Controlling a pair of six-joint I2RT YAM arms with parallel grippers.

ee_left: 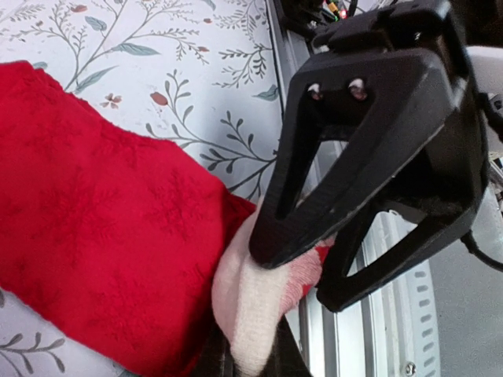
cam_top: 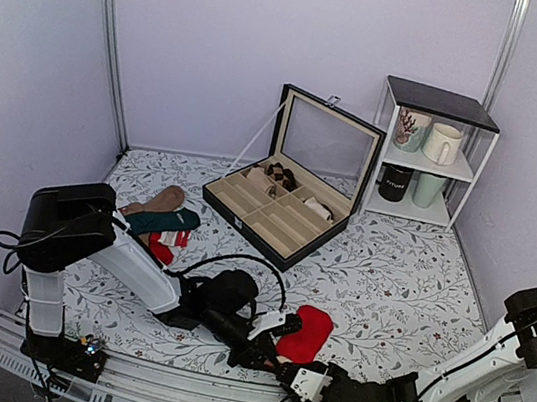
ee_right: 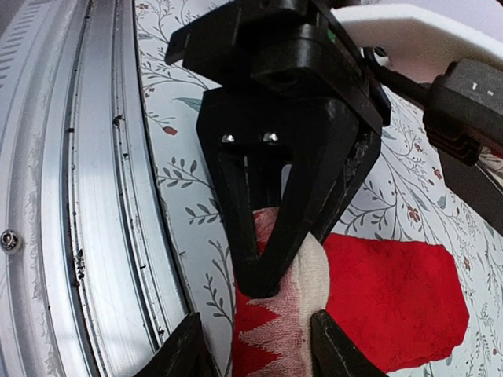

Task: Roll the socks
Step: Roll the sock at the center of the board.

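the socks (cam_top: 310,331), bright red and fuzzy, lie flat on the floral table cover (cam_top: 399,271) close to its near edge, about midway between the two arm bases. their beige cuff (ee_right: 287,306), edged with a red zigzag, points toward the metal rail (ee_right: 86,196) along the table front and is bunched and lifted a little off the cover. the left gripper (ee_right: 287,259) comes down on that cuff from above, its two black triangular fingers pressed in on the fabric. the right gripper (ee_left: 302,275) meets it from the rail side, fingers still closing around the same cuff, so both grippers sit almost touching over one end of the socks while the red toe end rests free on the cover. further back, left of centre, a small pile of other socks (cam_top: 160,217) lies in dark green, brown and red-white. behind the middle stands a black compartment box (cam_top: 282,213) with its lid raised, and at the back right a white shelf (cam_top: 466,180) holds mugs.
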